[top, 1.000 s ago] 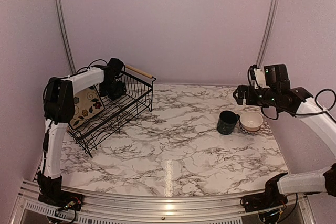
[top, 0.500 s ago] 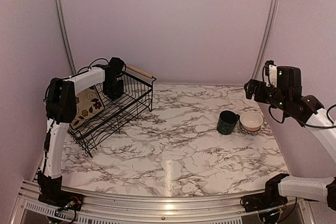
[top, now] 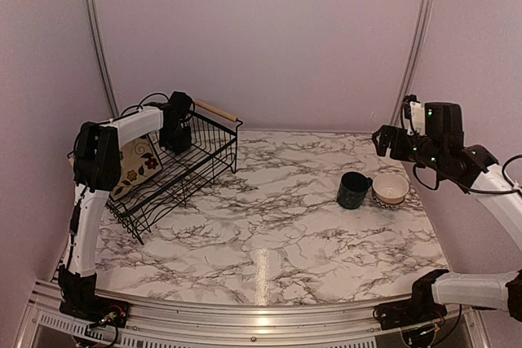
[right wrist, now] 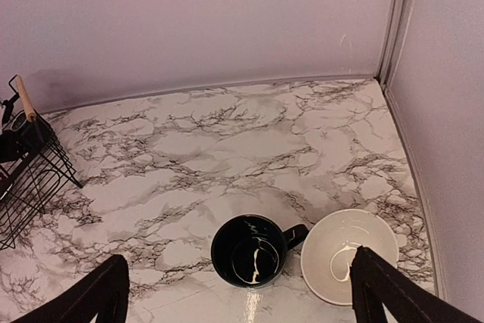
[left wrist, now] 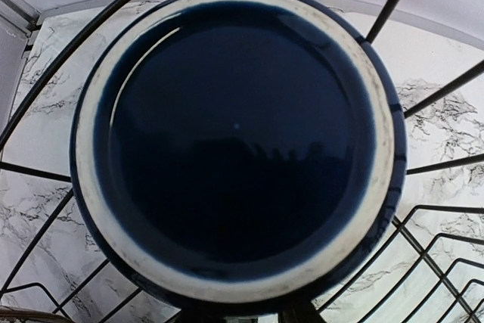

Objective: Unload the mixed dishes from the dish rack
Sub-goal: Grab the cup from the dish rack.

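Note:
A dark blue mug (left wrist: 234, 134) with a pale worn foot ring stands upside down inside the dish rack (top: 204, 156) and fills the left wrist view. Its near edge lies right at my left gripper (left wrist: 253, 312), whose fingers are almost wholly hidden. From above, the left gripper (top: 175, 138) reaches down into the rack's far end. A square cream plate with flowers (top: 134, 165) leans in the rack's left side. My right gripper (right wrist: 234, 262) hangs open high above a second dark mug (right wrist: 249, 251) and a small bowl (right wrist: 348, 251) on the table.
The rack's black wires (left wrist: 446, 160) rise close around the mug. A wooden rod handle (top: 216, 111) tops the rack's far end. The unloaded mug (top: 353, 190) and bowl (top: 390, 189) sit side by side at the right, near the side wall.
The right arm has lifted and drawn back to the right, away from the mug and bowl. The left gripper has stayed in the rack's far end, barely shifting.

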### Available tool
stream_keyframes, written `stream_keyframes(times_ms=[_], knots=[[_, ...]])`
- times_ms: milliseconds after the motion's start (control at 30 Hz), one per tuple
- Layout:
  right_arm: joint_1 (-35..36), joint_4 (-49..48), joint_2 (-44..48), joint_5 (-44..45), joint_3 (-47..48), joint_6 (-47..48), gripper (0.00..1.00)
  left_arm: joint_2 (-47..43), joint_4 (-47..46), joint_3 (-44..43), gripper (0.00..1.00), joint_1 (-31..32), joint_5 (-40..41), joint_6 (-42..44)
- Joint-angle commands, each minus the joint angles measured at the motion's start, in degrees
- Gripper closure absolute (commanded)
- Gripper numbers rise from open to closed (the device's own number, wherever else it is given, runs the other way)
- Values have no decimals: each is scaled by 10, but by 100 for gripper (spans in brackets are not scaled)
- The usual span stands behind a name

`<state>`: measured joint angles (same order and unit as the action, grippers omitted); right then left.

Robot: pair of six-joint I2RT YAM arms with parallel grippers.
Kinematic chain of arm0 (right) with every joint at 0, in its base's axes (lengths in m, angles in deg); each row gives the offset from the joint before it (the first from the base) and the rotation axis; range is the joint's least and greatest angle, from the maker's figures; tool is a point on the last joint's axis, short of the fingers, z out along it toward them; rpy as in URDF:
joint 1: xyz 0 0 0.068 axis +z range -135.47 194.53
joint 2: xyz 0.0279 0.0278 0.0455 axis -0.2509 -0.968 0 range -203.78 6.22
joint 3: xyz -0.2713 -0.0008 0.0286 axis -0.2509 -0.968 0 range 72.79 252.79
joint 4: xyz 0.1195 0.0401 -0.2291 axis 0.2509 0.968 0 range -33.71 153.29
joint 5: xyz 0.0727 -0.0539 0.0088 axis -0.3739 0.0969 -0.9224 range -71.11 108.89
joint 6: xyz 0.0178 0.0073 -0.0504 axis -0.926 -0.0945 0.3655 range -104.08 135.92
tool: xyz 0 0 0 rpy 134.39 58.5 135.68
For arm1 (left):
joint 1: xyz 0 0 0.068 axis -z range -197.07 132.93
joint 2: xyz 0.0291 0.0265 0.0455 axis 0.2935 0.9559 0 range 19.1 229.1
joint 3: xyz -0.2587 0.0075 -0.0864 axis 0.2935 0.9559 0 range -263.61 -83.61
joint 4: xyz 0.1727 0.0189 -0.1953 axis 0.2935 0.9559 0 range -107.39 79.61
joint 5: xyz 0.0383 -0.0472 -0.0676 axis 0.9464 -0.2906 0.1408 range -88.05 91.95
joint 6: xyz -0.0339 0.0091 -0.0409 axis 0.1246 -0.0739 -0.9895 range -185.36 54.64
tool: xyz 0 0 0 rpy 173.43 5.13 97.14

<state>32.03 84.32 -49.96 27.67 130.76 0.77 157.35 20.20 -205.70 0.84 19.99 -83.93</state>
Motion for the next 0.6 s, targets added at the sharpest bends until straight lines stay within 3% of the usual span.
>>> stream_keyframes(times_ms=[0,267,567], knots=[[1,-6,11,-52,17,13,2,13,6,-24,76,-3,-4,14],[1,-2,18,-54,18,10,2,-13,18,-20,92,-3,-18,15],[1,3,25,-62,12,5,2,-95,18,27,100,4,-35,-1]])
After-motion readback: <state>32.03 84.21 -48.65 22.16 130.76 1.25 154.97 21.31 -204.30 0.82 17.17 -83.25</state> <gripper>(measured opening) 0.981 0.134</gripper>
